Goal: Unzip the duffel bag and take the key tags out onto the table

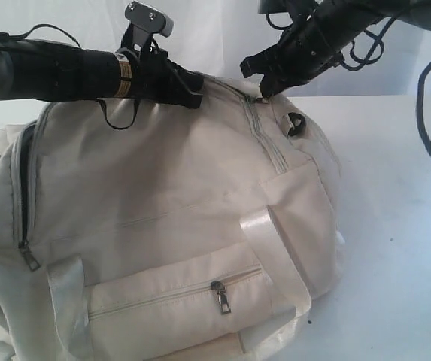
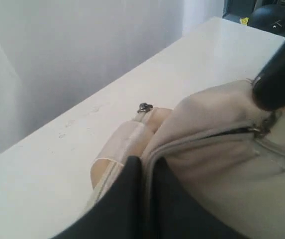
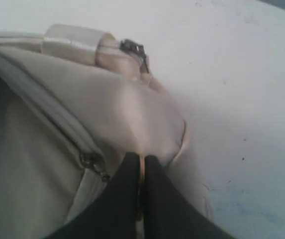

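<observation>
- The bag [image 1: 162,188] lies on its side across the bench [image 1: 396,248], filling most of the exterior view. It is soft cream cloth, slumped and creased, with no stiff frame.
- The left claw [image 1: 195,88] reaches in low over the top of the bag. It is closed on a ridge of cloth and grey seam tape beside the zip [image 1: 264,135], probably to hold the fabric taut so the slider can run.
- The right claw [image 1: 264,89] comes down from above onto the top end of the same zip. Its tips are pressed together, and it seems to pinch the zip's pull.
- The small metal zip pull [image 3: 95,164] sits in the right claw's tips, held by them.
- The zip looks open between the left claw and the slider, so I judge the unzipping under way.
- The key tags are not in view, presumably inside the bag.
- A dark D-ring [image 1: 296,124] sits near the zip on the rounded end.
- A glossy pale webbing strap [image 1: 264,226] crosses the front, above a pocket with its own metal pull [image 1: 221,295].
</observation>
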